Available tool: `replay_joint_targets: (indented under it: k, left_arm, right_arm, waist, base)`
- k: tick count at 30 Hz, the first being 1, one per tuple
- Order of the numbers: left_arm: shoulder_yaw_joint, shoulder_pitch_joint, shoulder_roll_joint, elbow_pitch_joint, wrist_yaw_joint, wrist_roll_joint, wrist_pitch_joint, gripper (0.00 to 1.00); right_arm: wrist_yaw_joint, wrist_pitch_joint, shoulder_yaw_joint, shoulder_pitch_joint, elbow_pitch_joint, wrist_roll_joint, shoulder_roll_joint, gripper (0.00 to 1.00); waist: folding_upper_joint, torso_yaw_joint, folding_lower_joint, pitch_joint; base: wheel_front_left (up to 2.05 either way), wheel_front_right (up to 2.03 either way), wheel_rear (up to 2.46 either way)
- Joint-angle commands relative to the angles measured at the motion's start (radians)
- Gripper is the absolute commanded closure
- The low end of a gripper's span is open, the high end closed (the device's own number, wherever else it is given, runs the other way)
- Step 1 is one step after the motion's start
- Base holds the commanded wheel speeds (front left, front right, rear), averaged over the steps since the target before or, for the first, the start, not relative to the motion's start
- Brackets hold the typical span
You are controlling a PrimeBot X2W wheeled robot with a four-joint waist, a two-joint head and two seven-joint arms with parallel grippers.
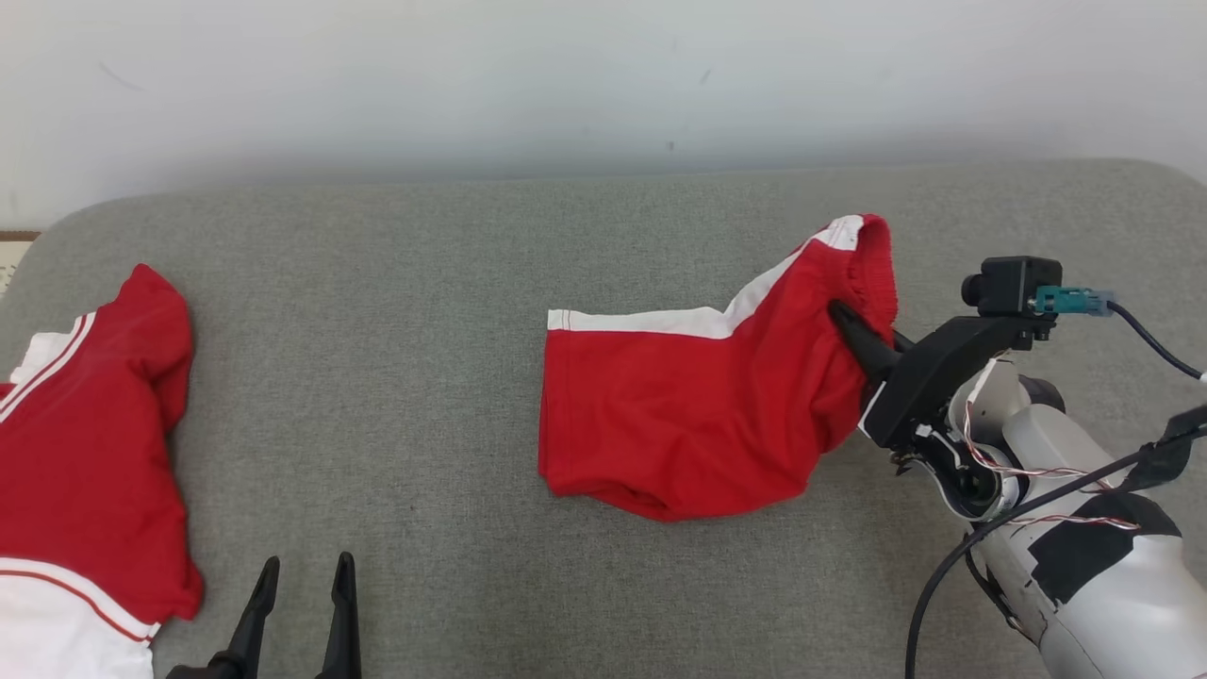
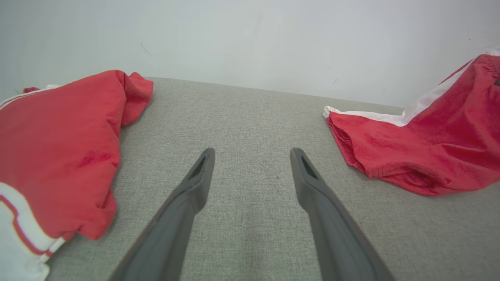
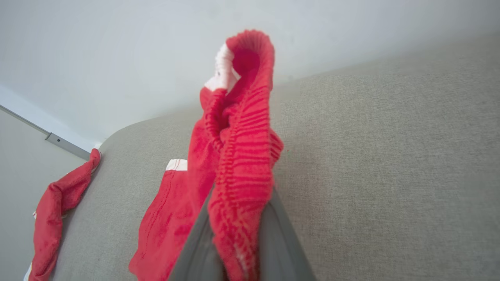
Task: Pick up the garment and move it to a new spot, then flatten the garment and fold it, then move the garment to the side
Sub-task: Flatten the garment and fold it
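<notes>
The red shorts with a white side stripe and ribbed elastic waistband [image 1: 679,405] lie right of the bench's middle, about midway between its near and far edges. Their leg hems rest flat on the cloth and the waistband [image 1: 872,273] is pulled up towards the right edge. The right gripper [image 1: 846,322] is clamped on that waistband; the right wrist view shows the gathered elastic pinched between its two dark fingers, with the rest of the shorts hanging down from it.

The padded grey fabric bench [image 1: 424,283] is bare across its centre. The left gripper [image 1: 306,566] hovers by the near edge with its fingers spread, holding nothing. A second red-and-white garment [image 1: 85,453] is heaped at the left edge, towards the near-left corner.

This looks like the first step — picking up and relocating — with the grasp made but the shorts only part raised. The next move probably calls for releasing the waistband, then grasping it again.
</notes>
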Motion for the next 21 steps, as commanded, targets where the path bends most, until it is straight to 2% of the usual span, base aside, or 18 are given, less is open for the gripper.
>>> replay_joint_targets:
  k: [1, 10, 21]
  left_arm:
    - [-0.002, 0.009, 0.0, 0.005, 0.002, -0.012, -0.003, 0.0]
    - [-0.029, -0.004, -0.001, 0.012, 0.003, -0.023, -0.003, 0.0]
    - [-0.081, -0.026, -0.001, 0.024, 0.014, -0.043, -0.003, 0.0]
  right_arm:
    - [0.0, 0.01, 0.011, 0.013, -0.017, 0.025, -0.002, 1.0]
    - [0.0, 0.034, 0.069, -0.021, 0.007, 0.049, 0.035, 1.0]
    - [0.0, 0.016, 0.084, -0.091, 0.189, 0.022, 0.15, 1.0]
  waist:
    - [-0.0001, 0.006, 0.0001, -0.003]
    - [-0.0001, 0.042, 0.0001, -0.007]
    - [-0.0001, 0.093, 0.0001, 0.012]
  base:
    - [0.0, 0.0, 0.0]
    - [0.0, 0.0, 0.0]
    - [0.0, 0.0, 0.0]
